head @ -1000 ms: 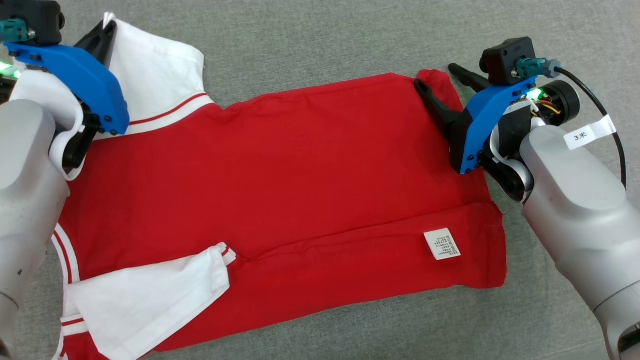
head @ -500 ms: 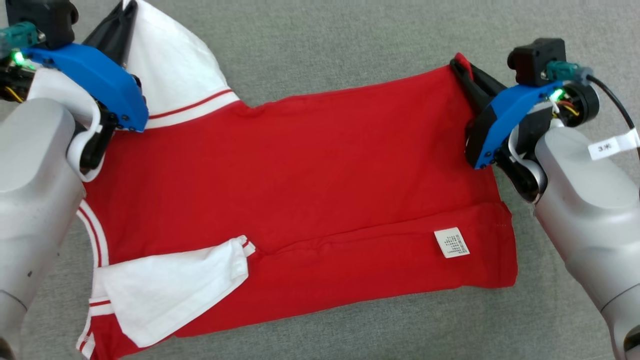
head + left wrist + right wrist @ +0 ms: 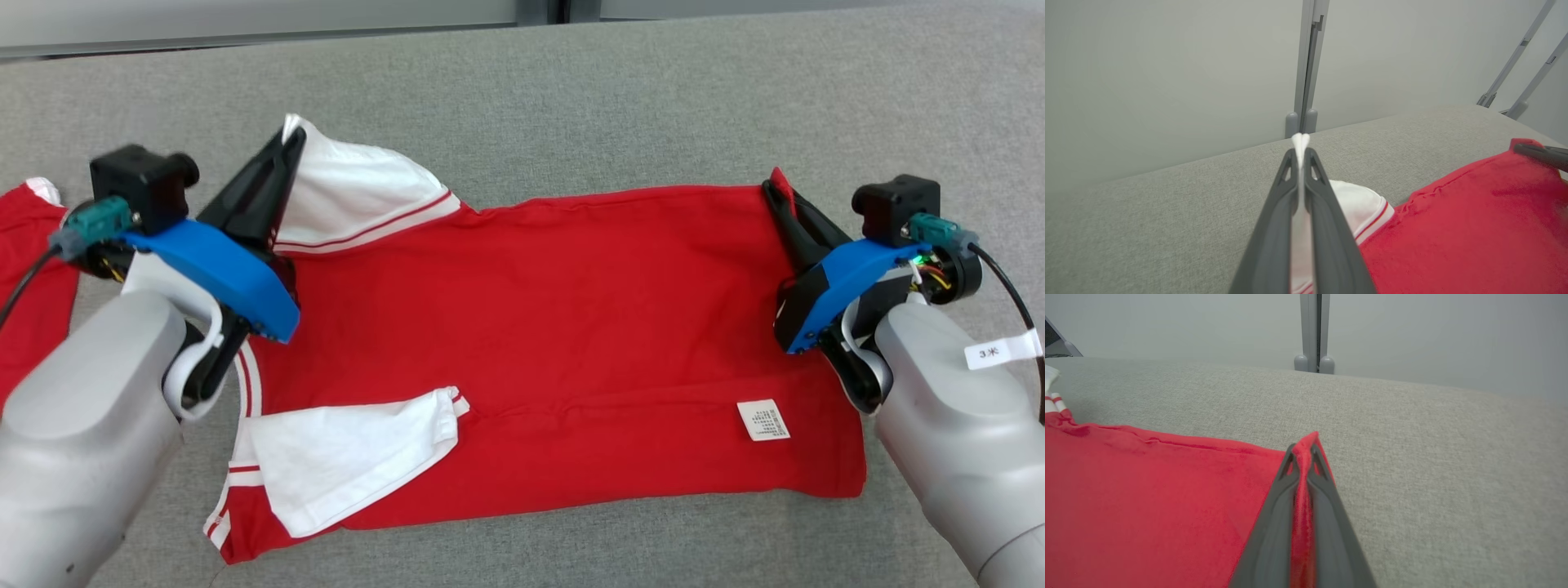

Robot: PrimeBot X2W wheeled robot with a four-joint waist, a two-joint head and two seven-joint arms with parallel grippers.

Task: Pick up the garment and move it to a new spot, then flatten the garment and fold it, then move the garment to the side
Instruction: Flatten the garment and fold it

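Observation:
A red garment (image 3: 555, 327) with white sleeves lies spread on the grey surface (image 3: 571, 98), hem to the right, a white label (image 3: 763, 420) near the hem. My left gripper (image 3: 287, 139) is shut on the far white sleeve (image 3: 359, 192), whose cloth pokes out past the fingertips (image 3: 1301, 141) in the left wrist view. My right gripper (image 3: 775, 186) is shut on the far hem corner (image 3: 1306, 449), lifting it a little. The near white sleeve (image 3: 351, 449) lies folded over the red body.
Another piece of red cloth (image 3: 28, 278) lies at the far left behind my left arm. A pale wall with a grey upright post (image 3: 1308, 61) stands behind the surface's far edge. Bare grey surface stretches beyond the garment.
The head camera has tilted, so the picture shifted down. My right gripper closed on the hem corner. Both grippers raised their holds, pulling the far edge taut.

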